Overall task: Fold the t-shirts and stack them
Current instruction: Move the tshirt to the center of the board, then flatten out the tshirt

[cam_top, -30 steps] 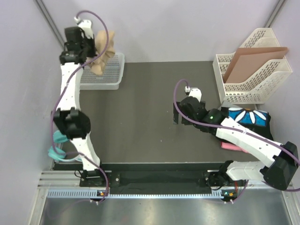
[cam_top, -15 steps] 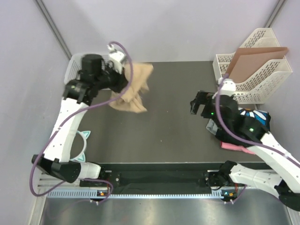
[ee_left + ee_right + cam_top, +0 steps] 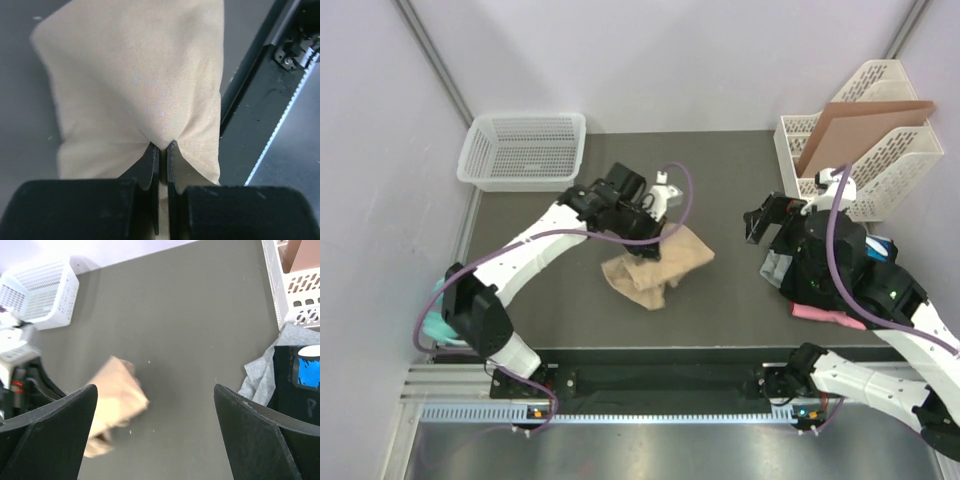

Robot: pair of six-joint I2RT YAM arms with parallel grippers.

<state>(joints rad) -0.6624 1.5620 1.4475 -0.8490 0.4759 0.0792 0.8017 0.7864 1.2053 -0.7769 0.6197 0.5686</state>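
Dark grey table carries everything. Near its middle sits the crumpled tan shirt, one fold pinched tight between the nearly closed fingers of the left gripper. By the right edge, a grey shirt, a black shirt and a pink shirt are heaped under the right arm. The right gripper hovers above the table, fingers spread wide, holding nothing.

The dark table carries a white basket, tan t-shirt and file rack.
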